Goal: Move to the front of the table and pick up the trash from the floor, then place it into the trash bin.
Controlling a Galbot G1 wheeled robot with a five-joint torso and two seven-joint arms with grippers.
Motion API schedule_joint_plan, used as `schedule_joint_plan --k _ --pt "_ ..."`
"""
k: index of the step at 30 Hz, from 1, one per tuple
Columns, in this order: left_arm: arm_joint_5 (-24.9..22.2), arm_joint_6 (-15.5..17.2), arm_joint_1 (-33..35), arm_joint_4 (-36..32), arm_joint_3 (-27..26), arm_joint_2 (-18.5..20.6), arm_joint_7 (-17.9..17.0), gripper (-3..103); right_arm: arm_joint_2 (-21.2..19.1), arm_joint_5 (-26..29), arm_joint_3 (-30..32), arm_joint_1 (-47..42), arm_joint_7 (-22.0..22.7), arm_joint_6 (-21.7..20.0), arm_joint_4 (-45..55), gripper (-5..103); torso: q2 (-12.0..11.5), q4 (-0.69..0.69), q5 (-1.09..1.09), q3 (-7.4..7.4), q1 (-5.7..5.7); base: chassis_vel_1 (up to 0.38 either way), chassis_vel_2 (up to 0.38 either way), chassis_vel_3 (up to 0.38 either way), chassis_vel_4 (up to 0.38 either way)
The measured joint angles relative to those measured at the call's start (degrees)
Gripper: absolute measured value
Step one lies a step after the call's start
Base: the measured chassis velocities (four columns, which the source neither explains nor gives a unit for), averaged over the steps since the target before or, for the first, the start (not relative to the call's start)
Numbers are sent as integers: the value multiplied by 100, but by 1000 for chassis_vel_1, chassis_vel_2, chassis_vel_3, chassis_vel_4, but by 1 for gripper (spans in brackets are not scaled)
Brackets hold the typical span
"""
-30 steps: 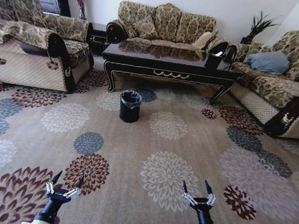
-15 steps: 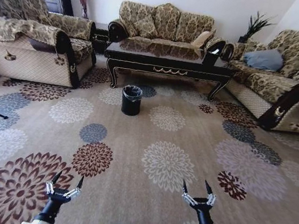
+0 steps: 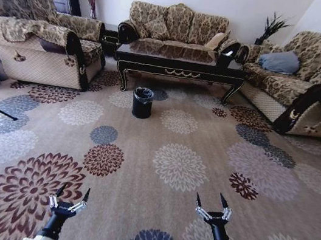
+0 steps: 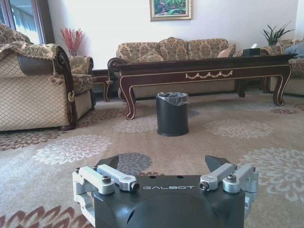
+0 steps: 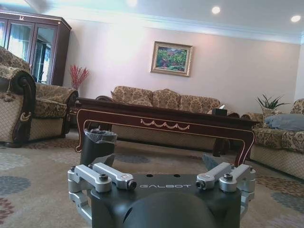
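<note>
Two end effectors are hanging low over the floor (image 3: 151, 211), a beige carpet patterned with round flower medallions, at the near edge of the head view. The left end effector (image 3: 70, 198) is sitting with its fingers spread wide and holding nothing; the right end effector (image 3: 212, 205) is likewise gaping wide and empty. Well ahead of both, across an open stretch of carpet, the trash bin (image 3: 142, 102) is standing upright, a small black round container lined with a clear bag, slightly to the left of centre. Just behind it the table (image 3: 180, 62), long, low and dark with gold scroll trim, is stretching across the room in front of a patterned sofa (image 3: 176, 25). From the left wrist view the bin (image 4: 172, 114) is appearing straight ahead, in front of the table's apron (image 4: 209, 74).
</note>
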Motion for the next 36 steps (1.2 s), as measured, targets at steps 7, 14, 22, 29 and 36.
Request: schedule_joint_plan --k 7,14,22,29,36 --pt "0 0 1 0 0 0 0 100 0 0 0 -2 0 0 0 100 0 1 -1 -2 -1 122 -115 -94 145" --pt "0 0 -1 0 0 1 0 100 0 0 0 1 0 0 0 100 0 0 0 1 1 0 1 -1 -1" --pt "0 0 0 0 0 0 0 100 0 0 0 0 0 0 0 100 0 0 0 0 1 0 0 0 0" --pt "0 0 0 0 0 1 0 100 0 0 0 1 0 0 0 100 0 0 0 0 1 0 0 0 0" --pt "0 0 0 0 0 1 0 100 0 0 0 1 0 0 0 100 0 0 0 0 1 21 -9 -19 17"
